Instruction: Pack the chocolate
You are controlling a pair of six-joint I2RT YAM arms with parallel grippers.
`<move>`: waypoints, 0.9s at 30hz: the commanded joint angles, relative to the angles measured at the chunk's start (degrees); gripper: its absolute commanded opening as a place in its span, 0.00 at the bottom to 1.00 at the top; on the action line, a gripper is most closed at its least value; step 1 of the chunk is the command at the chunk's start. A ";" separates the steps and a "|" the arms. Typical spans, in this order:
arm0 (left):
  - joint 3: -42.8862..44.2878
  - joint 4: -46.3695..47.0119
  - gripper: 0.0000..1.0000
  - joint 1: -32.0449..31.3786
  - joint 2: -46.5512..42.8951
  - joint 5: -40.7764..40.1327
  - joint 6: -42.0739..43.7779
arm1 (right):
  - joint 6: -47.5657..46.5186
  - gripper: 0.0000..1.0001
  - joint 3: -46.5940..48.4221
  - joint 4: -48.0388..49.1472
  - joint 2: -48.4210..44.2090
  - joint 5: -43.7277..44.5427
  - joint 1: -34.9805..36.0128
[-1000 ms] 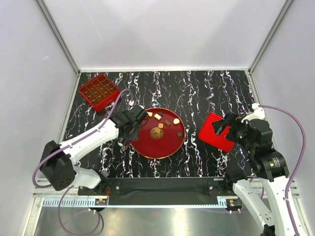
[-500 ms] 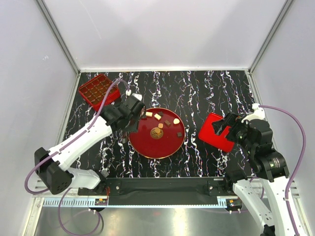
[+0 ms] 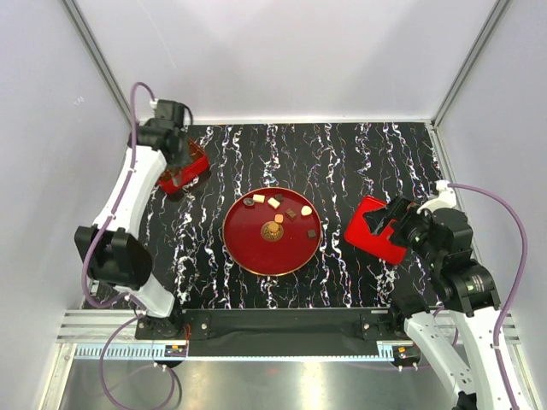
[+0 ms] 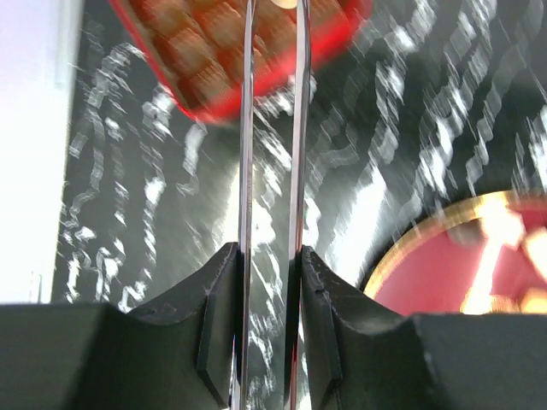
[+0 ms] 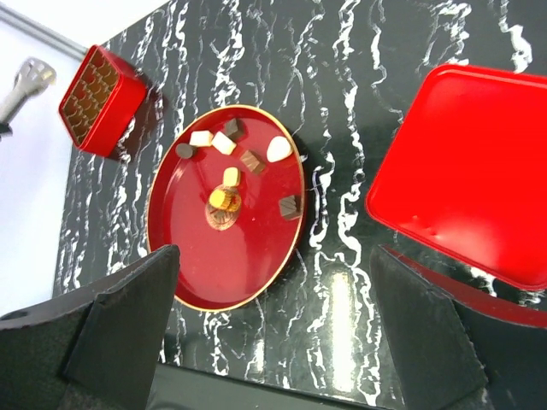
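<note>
At the upper left of the overhead view, your left gripper (image 3: 174, 175) hangs over the red compartment box (image 3: 195, 161). The box sits in the table's far-left corner, close to the left wall and the back edge. In the left wrist view the gripper's thin fingers (image 4: 248, 128) run parallel with a narrow gap between them. Their tips reach the top of that frame above the blurred box, and you cannot tell whether they pinch anything.

Between the box and the red plate (image 3: 248, 256) you have a strip of bare black marbled table (image 3: 205, 213). The plate lies mid-table, its gold rim well apart from every table edge. The chocolate (image 3: 273, 203) lies on the plate's far half: eight pieces, cream, tan and dark, loosely scattered. One dark piece (image 3: 312, 232) sits near the right rim.

Right of the plate, a narrow bare gap separates it from the red lid (image 3: 363, 235), which lies flat with one corner toward the plate. Your right gripper (image 3: 389, 220) hovers over the lid's right side, jaws spread wide with nothing between them. Behind the plate and lid, bare table runs to the back wall.
</note>
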 commanded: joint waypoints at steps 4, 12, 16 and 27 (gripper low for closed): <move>14.03 4.13 0.34 9.40 9.40 3.23 3.13 | 0.90 1.00 -2.22 5.20 2.01 -2.93 0.04; 24.00 2.81 0.34 12.31 20.58 2.44 4.36 | 0.63 1.00 -2.04 7.66 4.65 -2.75 0.04; 22.33 4.48 0.34 12.57 22.16 2.36 4.63 | 0.81 1.00 -2.31 8.45 5.18 -2.67 0.04; 20.30 7.29 0.34 12.83 26.47 0.86 5.16 | -0.33 1.00 -3.01 9.60 6.50 -1.26 -0.05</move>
